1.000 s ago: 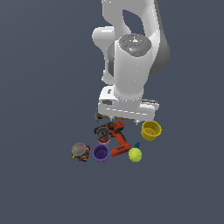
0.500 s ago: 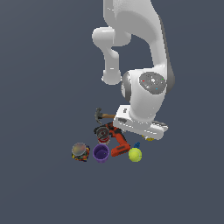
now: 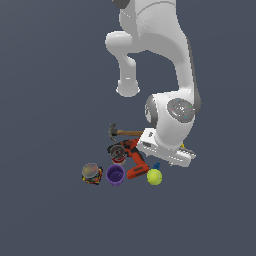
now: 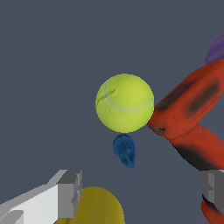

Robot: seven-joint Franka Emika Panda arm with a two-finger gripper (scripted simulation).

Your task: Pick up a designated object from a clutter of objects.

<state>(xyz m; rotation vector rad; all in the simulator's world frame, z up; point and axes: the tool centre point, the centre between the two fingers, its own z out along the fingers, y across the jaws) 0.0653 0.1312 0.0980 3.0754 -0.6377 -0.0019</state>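
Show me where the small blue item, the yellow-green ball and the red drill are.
small blue item (image 4: 124, 149), wrist view, on its rounded body.
yellow-green ball (image 4: 124, 103), wrist view, centre of the ball.
red drill (image 4: 188, 109), wrist view, on its red casing.

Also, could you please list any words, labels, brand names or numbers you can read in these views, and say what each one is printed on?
None can be read.
The colourful can: its wrap shows patches of colour, too small and blurred to read.
The red power drill: dark patches only, no lettering.
The yellow-green ball: a pale seam, no print.
The small blue item: plain.
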